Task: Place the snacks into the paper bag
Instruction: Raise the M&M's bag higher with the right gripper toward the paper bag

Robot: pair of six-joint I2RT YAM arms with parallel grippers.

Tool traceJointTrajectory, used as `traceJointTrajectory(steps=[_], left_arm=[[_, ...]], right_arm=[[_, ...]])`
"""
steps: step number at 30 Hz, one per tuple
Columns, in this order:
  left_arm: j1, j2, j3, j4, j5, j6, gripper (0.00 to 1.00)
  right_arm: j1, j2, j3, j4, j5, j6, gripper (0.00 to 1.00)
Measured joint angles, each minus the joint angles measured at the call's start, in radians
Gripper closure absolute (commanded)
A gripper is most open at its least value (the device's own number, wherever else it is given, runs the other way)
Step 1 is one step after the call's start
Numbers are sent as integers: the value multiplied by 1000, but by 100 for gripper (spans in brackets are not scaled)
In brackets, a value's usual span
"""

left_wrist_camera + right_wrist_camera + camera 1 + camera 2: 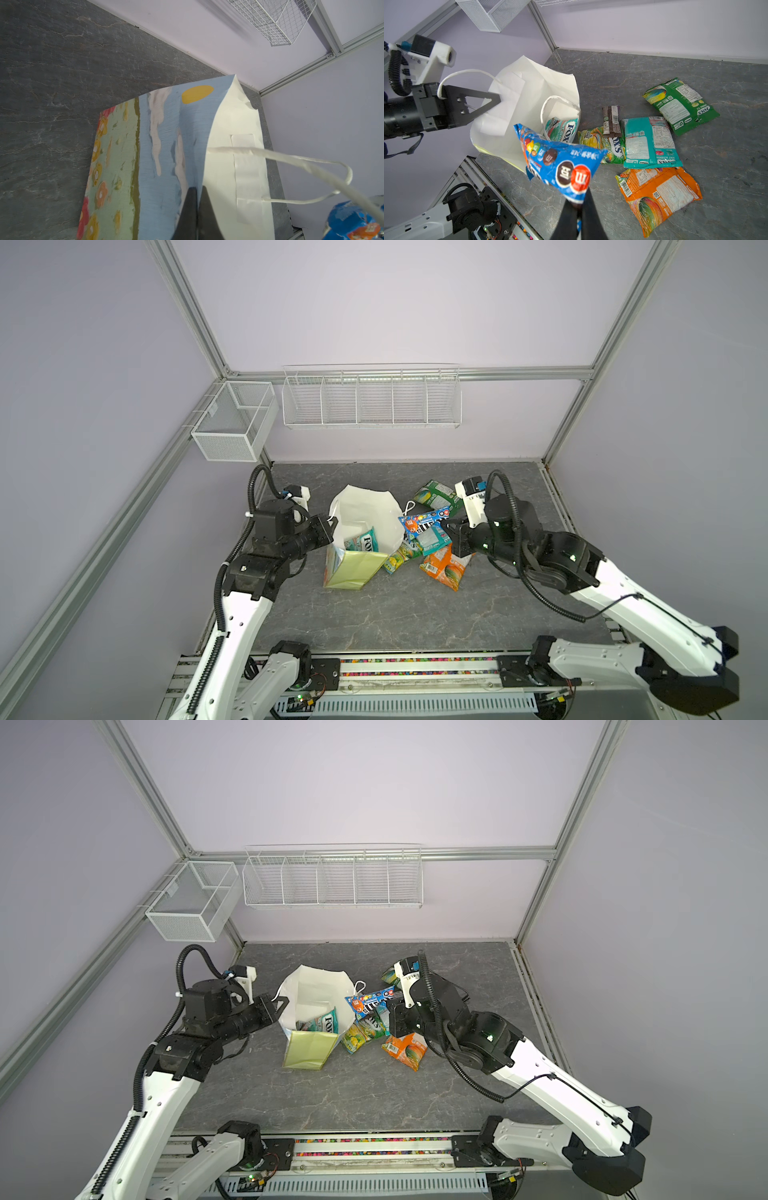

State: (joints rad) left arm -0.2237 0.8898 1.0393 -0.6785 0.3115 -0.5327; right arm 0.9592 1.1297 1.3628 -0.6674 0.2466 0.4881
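The paper bag [365, 506] [320, 986] stands open at mid-table, white inside showing. My left gripper [197, 189] [332, 526] is shut on its rim [497, 99]. A Fox's packet [365, 541] [562, 128] lies inside the bag. My right gripper [578, 202] [446, 526] is shut on the blue M&M's packet [558, 164] [424, 520], held in the air beside the bag's mouth. On the table to the right lie the green [681, 106], teal [650, 141], orange [658, 197] and yellow-green [600, 143] packets and a dark brown bar [611, 121].
Two white wire baskets hang on the walls, a mesh box [235, 420] at the back left and a long divided rack [372, 400] on the back wall. Aluminium frame posts stand at the corners. A rail [415, 668] runs along the table's front edge.
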Motion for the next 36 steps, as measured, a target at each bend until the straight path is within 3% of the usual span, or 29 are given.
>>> traceJointTrajectory(steps=[23,36], left_arm=[[0,-10,-11,8,0,-9,100],[0,-10,-12,9,0,-9,100]], right_arm=[[38,-3,86,-19,51,-55,93],[63,97,200,-53,74,-93,93]])
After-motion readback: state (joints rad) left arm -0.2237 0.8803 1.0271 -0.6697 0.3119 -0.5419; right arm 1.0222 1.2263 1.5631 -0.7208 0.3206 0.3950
